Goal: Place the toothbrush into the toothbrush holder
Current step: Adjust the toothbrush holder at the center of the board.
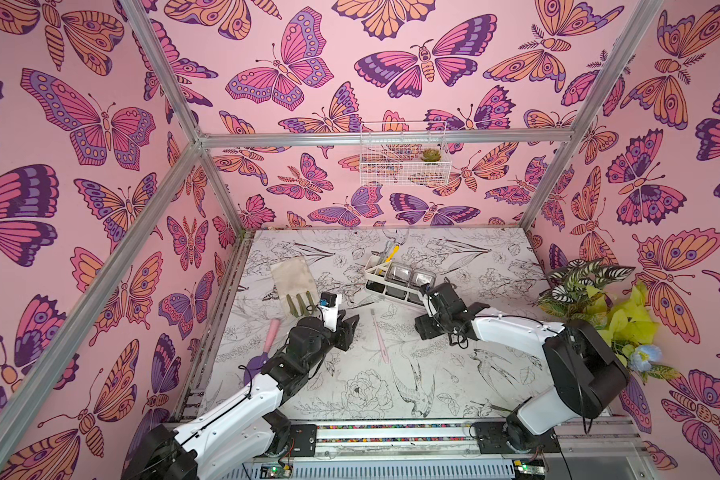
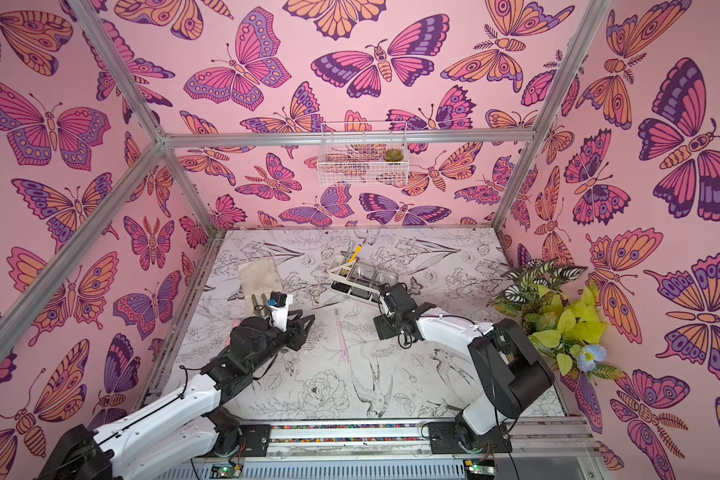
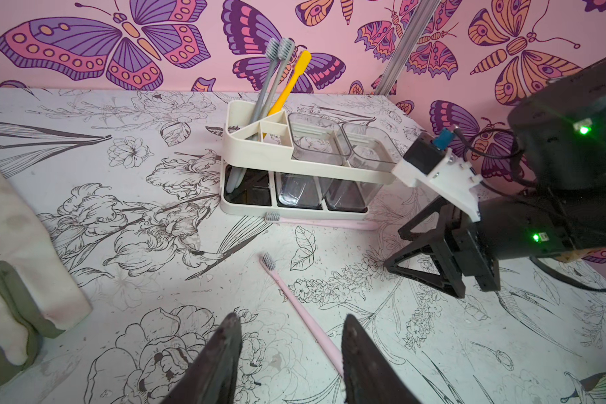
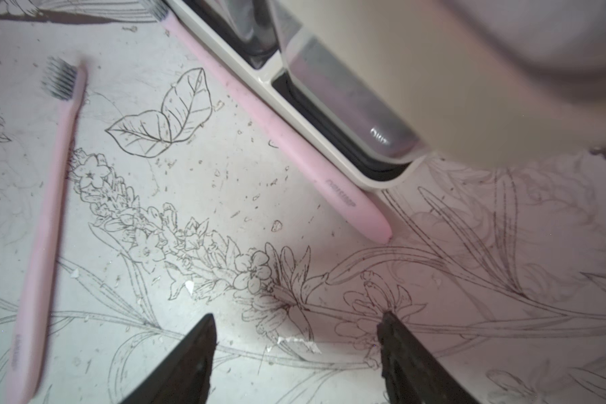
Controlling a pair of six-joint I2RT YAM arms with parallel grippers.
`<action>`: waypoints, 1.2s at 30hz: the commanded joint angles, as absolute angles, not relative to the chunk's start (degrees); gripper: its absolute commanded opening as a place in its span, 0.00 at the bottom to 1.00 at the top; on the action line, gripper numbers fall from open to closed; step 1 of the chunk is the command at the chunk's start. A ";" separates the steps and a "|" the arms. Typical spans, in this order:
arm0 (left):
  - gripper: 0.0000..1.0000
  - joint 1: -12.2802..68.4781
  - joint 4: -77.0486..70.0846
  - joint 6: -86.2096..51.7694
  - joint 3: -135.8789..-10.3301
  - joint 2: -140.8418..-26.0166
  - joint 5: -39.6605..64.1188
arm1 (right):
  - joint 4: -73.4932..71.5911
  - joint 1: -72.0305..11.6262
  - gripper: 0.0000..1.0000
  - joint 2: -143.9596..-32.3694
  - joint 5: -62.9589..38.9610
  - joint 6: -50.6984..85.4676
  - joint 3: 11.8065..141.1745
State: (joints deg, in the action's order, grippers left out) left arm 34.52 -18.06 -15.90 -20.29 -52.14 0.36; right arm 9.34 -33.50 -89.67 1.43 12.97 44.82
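A pink toothbrush (image 1: 379,336) (image 2: 341,336) (image 3: 294,300) (image 4: 46,217) lies flat mid-table, bristles toward the holder. My left gripper (image 1: 350,332) (image 2: 306,330) (image 3: 291,317) is open and raised, to the left of it. A second pink toothbrush (image 3: 326,222) (image 4: 277,129) lies against the front base of the white toothbrush holder (image 1: 376,272) (image 2: 337,266) (image 3: 256,150) (image 4: 329,154). My right gripper (image 1: 420,328) (image 2: 380,328) (image 3: 396,248) (image 4: 298,315) is open and empty over bare table, just short of that brush's handle tip.
Two grey toothbrushes and a yellow one (image 3: 287,87) stand in the holder's slots. A beige cloth (image 1: 294,282) lies left of the holder, a pink-and-purple brush (image 1: 267,345) by the left rail. An artificial plant (image 1: 591,299) fills the right edge. A wire basket (image 1: 404,153) hangs on the back wall.
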 commanded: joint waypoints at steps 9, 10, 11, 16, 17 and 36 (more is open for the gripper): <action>0.49 34.80 -17.56 -14.86 -20.41 -54.05 0.34 | -15.44 -33.14 0.68 -92.73 5.51 19.19 35.51; 0.49 34.85 -17.54 -14.70 -20.48 -54.17 0.43 | -15.52 -33.15 0.68 -93.04 6.53 19.26 35.49; 0.49 34.82 -17.57 -14.65 -20.50 -54.23 0.48 | -15.60 -33.15 0.68 -93.33 7.49 19.41 35.51; 0.49 34.83 -17.57 -14.51 -20.63 -54.82 0.26 | -16.39 -33.02 0.68 -94.64 8.20 18.53 36.04; 0.49 34.82 -17.57 -14.59 -20.65 -55.06 0.35 | -15.99 -33.00 0.68 -95.05 8.45 17.97 36.65; 0.49 34.82 -17.75 -14.88 -21.53 -57.12 2.45 | -20.92 -32.05 0.69 -99.58 5.02 15.56 37.90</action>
State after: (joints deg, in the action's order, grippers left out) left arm 34.54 -17.93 -15.49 -20.45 -56.77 1.72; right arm -21.43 -32.34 -97.54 7.16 16.12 37.06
